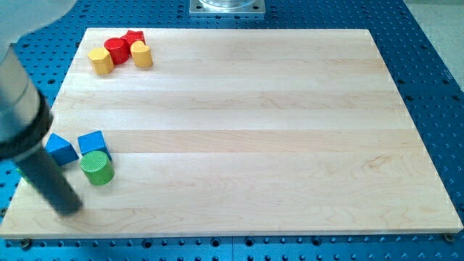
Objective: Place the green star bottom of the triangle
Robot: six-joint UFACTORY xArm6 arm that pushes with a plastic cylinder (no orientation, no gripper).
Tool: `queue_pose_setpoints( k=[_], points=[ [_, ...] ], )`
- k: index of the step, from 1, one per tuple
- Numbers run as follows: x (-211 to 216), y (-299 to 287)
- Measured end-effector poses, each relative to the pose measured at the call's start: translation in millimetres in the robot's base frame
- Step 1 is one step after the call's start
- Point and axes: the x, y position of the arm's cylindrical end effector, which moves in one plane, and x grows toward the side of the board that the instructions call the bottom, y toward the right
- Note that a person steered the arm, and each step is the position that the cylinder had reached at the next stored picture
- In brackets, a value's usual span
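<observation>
A green block, which looks round from here, lies near the board's lower left. Two blue blocks touch it from above: a cube-like one and, further to the view's left, an angular one partly hidden by the rod; its shape is unclear. My tip rests on the board below and to the left of the green block, a short gap apart. The dark rod rises from there to the view's upper left.
A cluster sits at the board's upper left: a yellow block, a red cylinder, a red star and a second yellow block. The wooden board lies on a blue perforated table.
</observation>
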Motion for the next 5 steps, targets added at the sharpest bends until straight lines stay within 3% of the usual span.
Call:
queue_pose_setpoints(
  k=[1, 2, 3, 4, 5],
  points=[
    [-1.9, 16.6],
    [-2.2, -72.2],
    [-3.9, -92.5],
    [-49.7, -94.8],
    [-59.9, -93.5]
  ],
)
